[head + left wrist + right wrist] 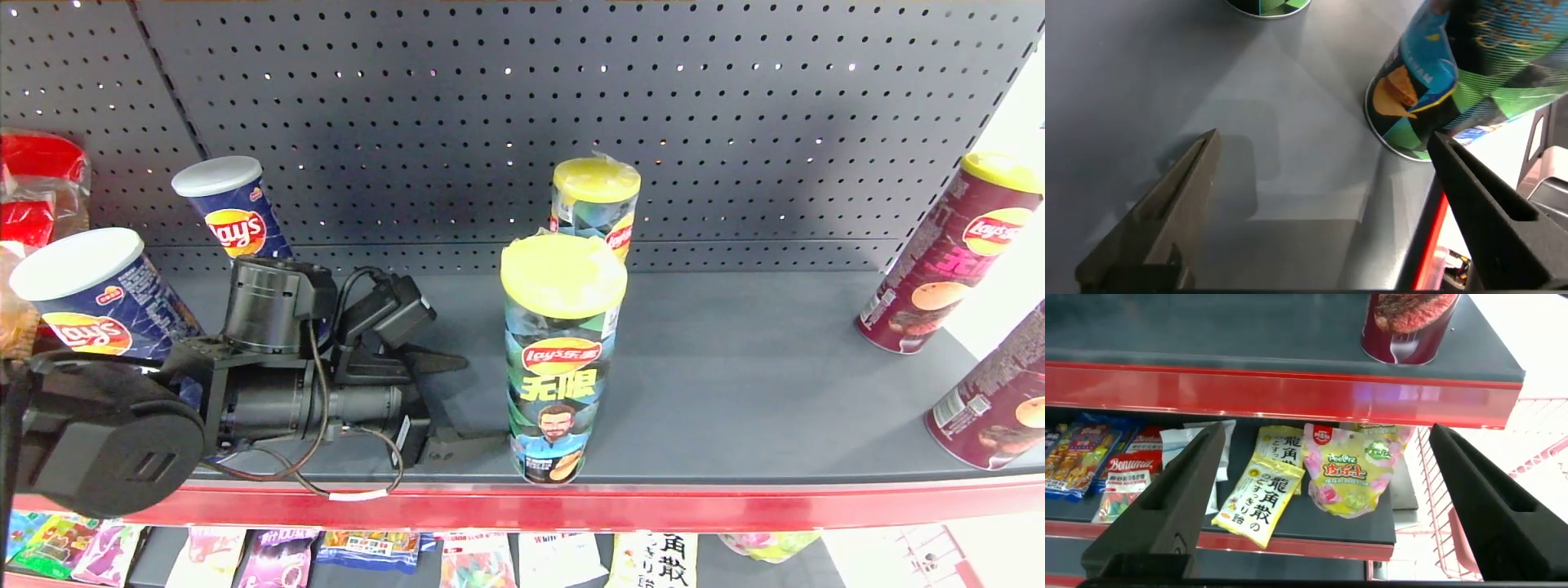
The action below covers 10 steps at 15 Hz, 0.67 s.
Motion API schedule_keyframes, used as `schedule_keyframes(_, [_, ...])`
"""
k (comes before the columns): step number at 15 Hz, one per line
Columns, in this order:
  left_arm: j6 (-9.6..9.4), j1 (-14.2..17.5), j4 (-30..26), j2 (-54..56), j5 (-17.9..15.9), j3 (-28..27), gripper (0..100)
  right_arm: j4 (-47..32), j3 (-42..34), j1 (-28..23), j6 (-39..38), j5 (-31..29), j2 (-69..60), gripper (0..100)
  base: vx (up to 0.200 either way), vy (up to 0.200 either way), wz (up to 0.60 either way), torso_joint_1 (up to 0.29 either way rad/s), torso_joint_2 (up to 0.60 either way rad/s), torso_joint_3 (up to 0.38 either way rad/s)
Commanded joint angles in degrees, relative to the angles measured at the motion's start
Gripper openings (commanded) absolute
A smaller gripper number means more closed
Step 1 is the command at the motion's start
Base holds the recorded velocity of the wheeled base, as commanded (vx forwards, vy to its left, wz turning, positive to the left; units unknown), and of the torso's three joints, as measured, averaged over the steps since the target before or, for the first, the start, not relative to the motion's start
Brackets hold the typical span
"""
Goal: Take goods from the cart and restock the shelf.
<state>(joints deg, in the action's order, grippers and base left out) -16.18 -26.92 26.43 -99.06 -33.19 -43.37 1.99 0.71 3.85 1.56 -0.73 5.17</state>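
Our left hand (483, 400) lies released on the shelf (735, 367).
The green can (559, 359) stands just beside it; our right hand (1327, 433) is also released.

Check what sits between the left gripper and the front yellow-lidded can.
Nothing: bare grey shelf between the left gripper and front can, per head and left wrist views.
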Motion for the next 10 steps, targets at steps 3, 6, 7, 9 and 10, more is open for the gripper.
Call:
schedule_keyframes(3, [0.01, -0.86, 0.03, -1.13, -0.03, -1.01, 100, -0.05, 0.0, 0.01, 0.02, 0.12, 0.19, 100, 0.0, 0.0, 0.0, 0.0, 0.0, 0.0])
schedule_keyframes(6, [0.01, -0.86, 0.03, -1.84, 0.06, -2.24, 100, -0.05, 0.0, 0.01, 0.02, 0.38, 0.19, 100, 0.0, 0.0, 0.0, 0.0, 0.0, 0.0])
schedule_keyframes(7, [0.01, -0.86, -0.06, -2.1, 0.06, -2.59, 100, -0.05, 0.0, 0.01, 0.02, 0.38, 0.19, 100, 0.0, 0.0, 0.0, 0.0, 0.0, 0.0])
schedule_keyframes(9, [0.01, -0.86, -0.06, -2.45, 0.15, -3.03, 100, -0.05, 0.0, 0.01, 0.02, 0.38, 0.19, 100, 0.0, 0.0, 0.0, 0.0, 0.0, 0.0])
schedule_keyframes(10, [0.01, -0.94, -0.06, -2.72, 0.15, -3.3, 100, -0.05, 0.0, 0.01, 0.02, 0.38, 0.19, 100, 0.0, 0.0, 0.0, 0.0, 0.0, 0.0])
